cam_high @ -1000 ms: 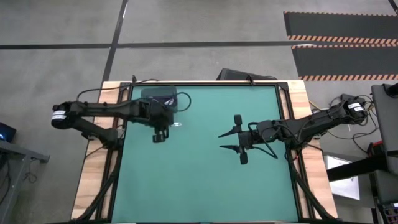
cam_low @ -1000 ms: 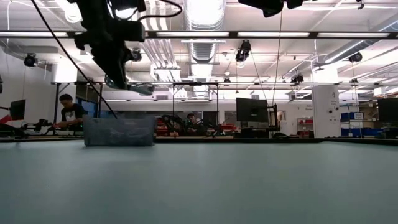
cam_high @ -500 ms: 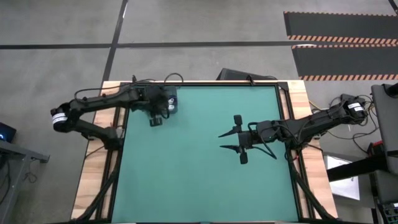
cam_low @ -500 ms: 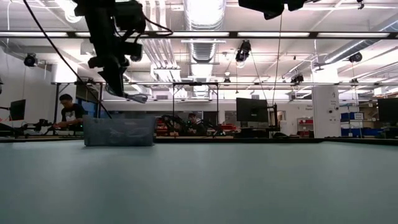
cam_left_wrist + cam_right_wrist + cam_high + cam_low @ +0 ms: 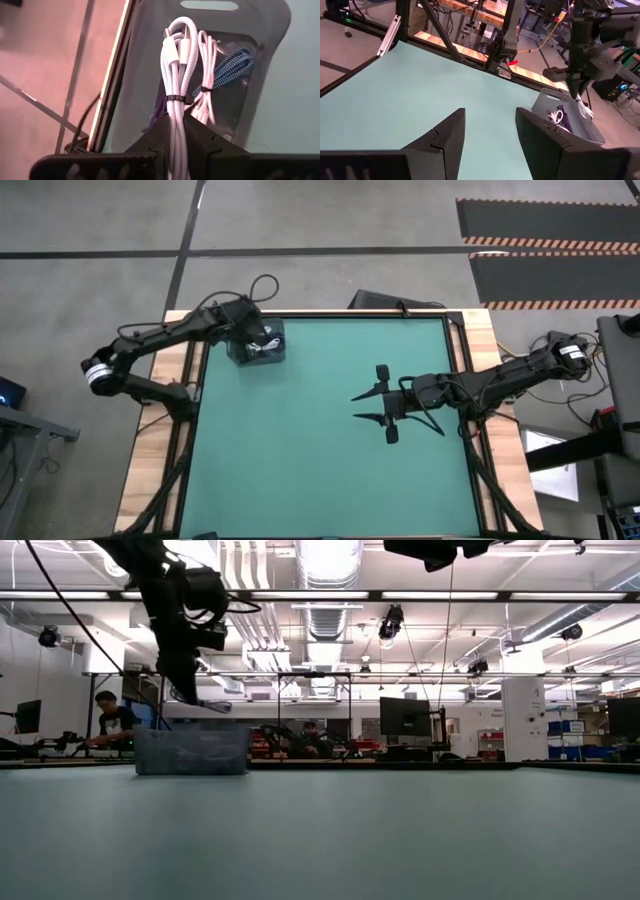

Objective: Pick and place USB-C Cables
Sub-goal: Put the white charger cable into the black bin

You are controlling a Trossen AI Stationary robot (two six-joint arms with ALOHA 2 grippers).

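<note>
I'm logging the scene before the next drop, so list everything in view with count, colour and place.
Held cable: one, white, looped bundle clamped in the left gripper above the box.
Cables in the box: one white, one blue braided, one purple, lying inside.
Box: one, translucent grey, far left corner of the table.
Table: one, green mat, wooden edges.
People: two, dark tops, in the room behind.
Left gripper: black, shut on the white cable over the box.
Right gripper: black, open, waiting right of the table's middle.
</note>
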